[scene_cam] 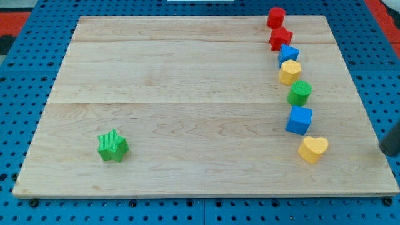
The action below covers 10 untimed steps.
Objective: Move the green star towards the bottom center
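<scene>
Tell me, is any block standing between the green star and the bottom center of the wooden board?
No visible block does. The green star block sits at the view's lower left, and the light wooden board is bare from it to bottom center.

Star lies bottom-left — other blocks line the board's right.

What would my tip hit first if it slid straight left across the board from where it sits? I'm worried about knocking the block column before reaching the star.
Only the rod shows at the view's right edge; its end is in view. Sliding left, it would probably meet the yellow heart first, well before the green star.
</scene>
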Motion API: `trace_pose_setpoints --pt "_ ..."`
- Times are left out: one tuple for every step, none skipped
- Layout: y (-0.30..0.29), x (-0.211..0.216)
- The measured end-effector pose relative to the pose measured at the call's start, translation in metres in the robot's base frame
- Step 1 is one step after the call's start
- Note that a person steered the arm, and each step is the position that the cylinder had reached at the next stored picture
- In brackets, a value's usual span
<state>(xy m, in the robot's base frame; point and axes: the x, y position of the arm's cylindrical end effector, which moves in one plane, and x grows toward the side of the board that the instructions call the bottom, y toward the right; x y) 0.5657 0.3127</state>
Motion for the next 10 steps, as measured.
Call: trace_pose_setpoints --pt "0.010 0.050" --pt "-0.015 0.051" --pt "-0.046 0.053" --pt "-0.081 0.052" --pt "-0.132 0.052" --pt "-0.211 0.052" --pt "-0.339 0.051" --pt "-0.482 0.035" --pt "-0.550 -0.020" --pt "-0.538 -0.040"
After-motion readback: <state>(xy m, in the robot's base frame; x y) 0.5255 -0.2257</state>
